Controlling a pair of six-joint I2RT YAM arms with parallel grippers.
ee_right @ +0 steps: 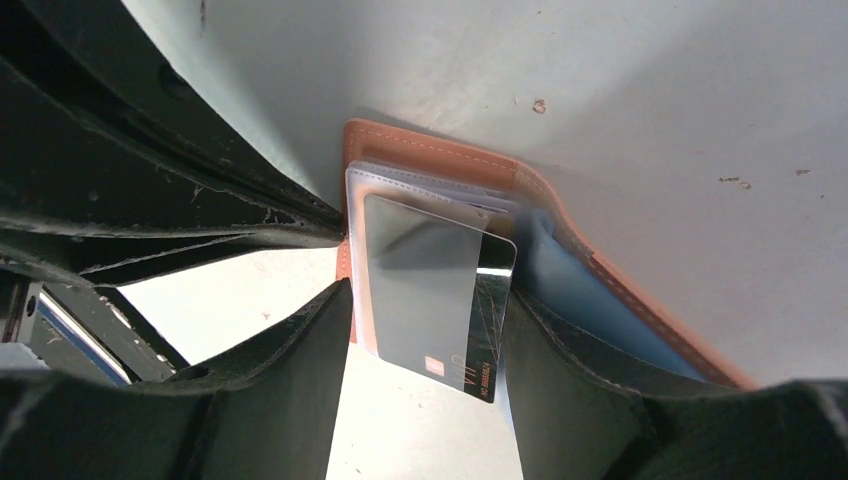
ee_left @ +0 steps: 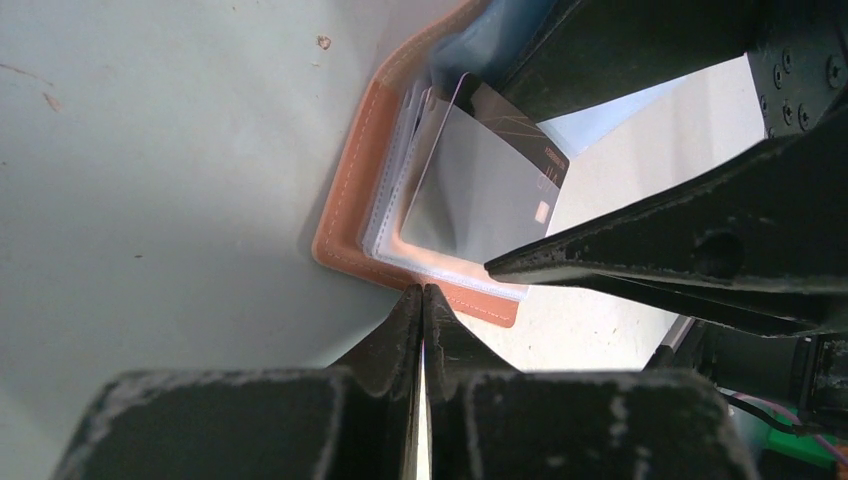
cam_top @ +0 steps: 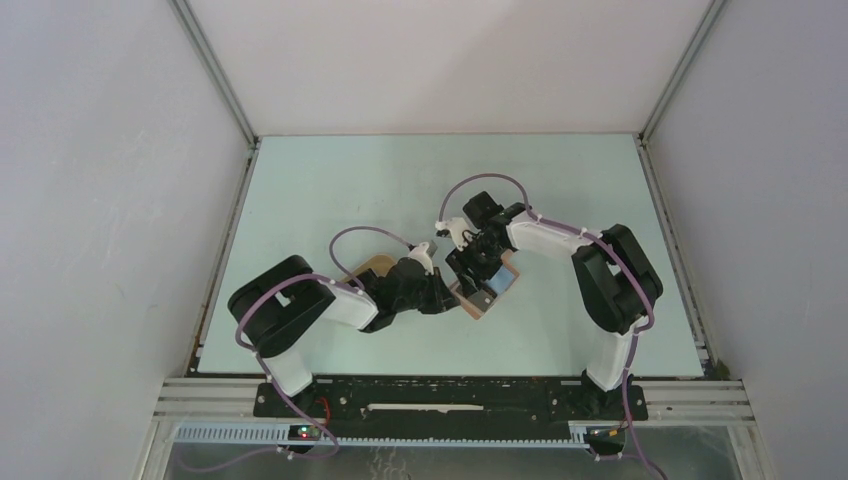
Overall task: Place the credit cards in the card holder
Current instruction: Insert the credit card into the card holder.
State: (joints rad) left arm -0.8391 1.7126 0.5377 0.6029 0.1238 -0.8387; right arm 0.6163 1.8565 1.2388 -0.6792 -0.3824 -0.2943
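The card holder point(cam_top: 497, 292) lies open on the table, brown leather point(ee_left: 345, 190) outside, blue lining and clear sleeves inside point(ee_right: 440, 150). A dark credit card point(ee_right: 425, 290) marked VIP sticks partway out of a clear sleeve point(ee_left: 480, 180). My right gripper point(ee_right: 428, 292) straddles this card. One finger is against the card's edge and the other stands slightly off it. My left gripper point(ee_left: 422, 292) is shut, with its tips touching the holder's near leather rim. In the top view the two grippers point(cam_top: 448, 290) point(cam_top: 478, 268) meet over the holder.
A pale tan tray point(cam_top: 375, 265) lies partly under the left arm, just left of the holder. The right gripper's fingers point(ee_left: 640, 250) fill the right side of the left wrist view. Walls enclose the table on three sides.
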